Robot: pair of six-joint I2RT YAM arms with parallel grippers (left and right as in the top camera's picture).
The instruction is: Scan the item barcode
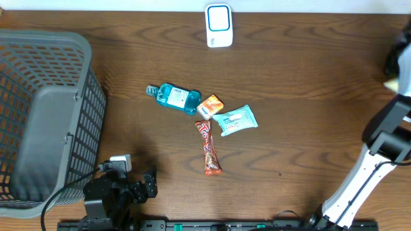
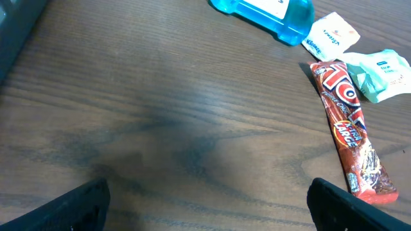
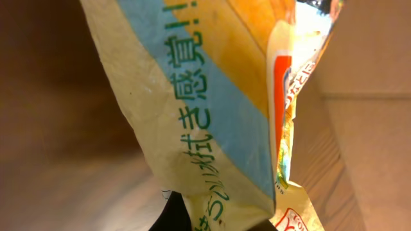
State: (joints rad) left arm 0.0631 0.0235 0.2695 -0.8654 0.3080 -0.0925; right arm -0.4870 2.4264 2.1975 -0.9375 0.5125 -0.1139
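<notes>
The desk [image 1: 308,77] carries a grey basket [image 1: 38,115] at its left end. The right pincer [image 1: 397,63], at the far right edge, is clamped tight on a yellow-and-blue packet of wipes; so close up, its long axis cannot be judged. The left pincer [image 1: 149,181] gapes wide and holds nothing, near the basket. A bottle [image 1: 174,97] and candy bar [image 1: 209,147] lie mid-desk. The white scanner [image 1: 219,25] sits at the back edge, well to the left of the held packet, but the right arm is about to let the packet go at the right edge.
</notes>
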